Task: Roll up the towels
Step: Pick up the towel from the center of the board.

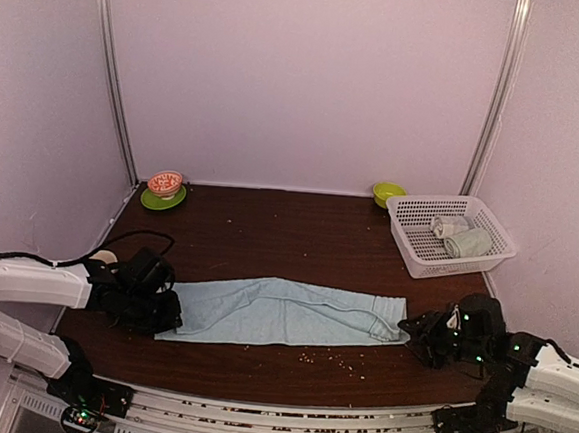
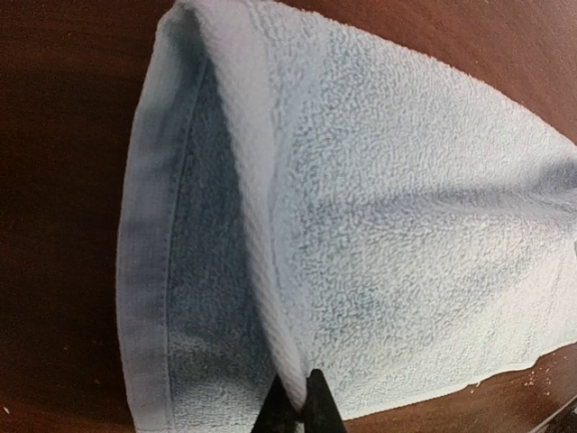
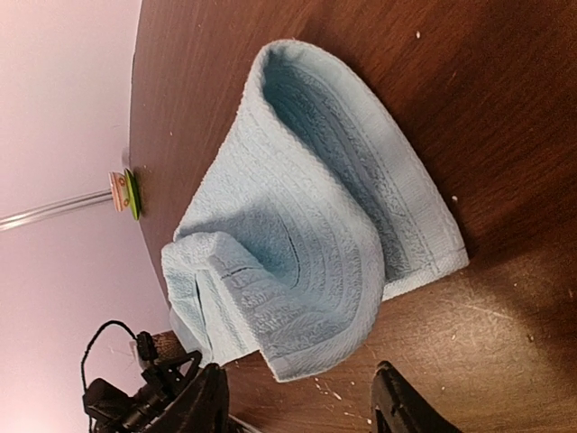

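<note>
A light blue towel [image 1: 282,311] lies stretched left to right across the near part of the table. My left gripper [image 1: 167,312] is at its left end, shut on a raised fold of the towel [image 2: 379,225], which is pinched between the black fingertips [image 2: 315,406]. My right gripper [image 1: 416,327] stands open at the right end. There the towel [image 3: 315,225] curls over itself, and its corner hangs just ahead of the spread fingers [image 3: 203,401] without touching them. A pale green rolled towel [image 1: 468,243] lies in a white basket [image 1: 412,248].
The basket at the back right also holds a second rolled cloth [image 1: 449,225]. A green plate with a small bowl [image 1: 163,192] is at the back left and a green bowl [image 1: 387,192] at the back. Crumbs [image 1: 328,358] dot the table near the front edge.
</note>
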Robot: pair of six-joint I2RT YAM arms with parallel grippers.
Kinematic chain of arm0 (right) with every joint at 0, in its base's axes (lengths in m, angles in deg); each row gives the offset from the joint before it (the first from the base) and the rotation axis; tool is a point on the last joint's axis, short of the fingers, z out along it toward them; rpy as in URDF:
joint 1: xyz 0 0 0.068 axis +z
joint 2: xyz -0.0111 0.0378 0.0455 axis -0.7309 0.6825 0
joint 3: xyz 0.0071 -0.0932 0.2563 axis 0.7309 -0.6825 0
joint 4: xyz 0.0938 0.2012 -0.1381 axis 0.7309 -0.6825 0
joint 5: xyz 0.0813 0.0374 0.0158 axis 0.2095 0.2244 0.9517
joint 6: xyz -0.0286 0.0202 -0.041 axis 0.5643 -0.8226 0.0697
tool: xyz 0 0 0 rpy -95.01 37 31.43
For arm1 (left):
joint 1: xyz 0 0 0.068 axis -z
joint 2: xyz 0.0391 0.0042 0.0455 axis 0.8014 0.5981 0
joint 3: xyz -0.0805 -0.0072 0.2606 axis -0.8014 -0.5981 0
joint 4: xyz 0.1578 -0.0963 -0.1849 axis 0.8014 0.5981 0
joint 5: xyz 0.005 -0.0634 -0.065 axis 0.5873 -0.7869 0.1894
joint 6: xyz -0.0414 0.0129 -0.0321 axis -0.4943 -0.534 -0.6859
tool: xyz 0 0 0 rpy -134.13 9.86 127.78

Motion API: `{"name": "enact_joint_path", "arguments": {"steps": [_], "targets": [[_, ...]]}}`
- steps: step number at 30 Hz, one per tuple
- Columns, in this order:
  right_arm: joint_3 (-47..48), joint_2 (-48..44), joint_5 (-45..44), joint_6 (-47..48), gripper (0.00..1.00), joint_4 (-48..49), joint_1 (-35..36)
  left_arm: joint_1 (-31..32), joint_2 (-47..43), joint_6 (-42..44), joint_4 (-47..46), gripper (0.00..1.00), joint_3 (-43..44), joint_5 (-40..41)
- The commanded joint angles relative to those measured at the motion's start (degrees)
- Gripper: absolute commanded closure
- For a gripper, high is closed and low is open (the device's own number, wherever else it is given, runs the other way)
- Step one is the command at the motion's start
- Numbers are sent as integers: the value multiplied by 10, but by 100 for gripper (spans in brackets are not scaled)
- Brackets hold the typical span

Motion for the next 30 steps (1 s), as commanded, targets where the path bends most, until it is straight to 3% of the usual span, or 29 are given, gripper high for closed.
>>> {"name": "enact_joint_path", "arguments": {"steps": [1,15,30], "targets": [[-13,0,-20,-72,46,49,4,-3,-4,14,-10,100,13,7],[-2,66,-1,-107,47,99,4,-3,-4,17,-11,100,13,7],[0,117,22,-111,64,132,4,-3,-4,21,-8,100,16,8]]}}
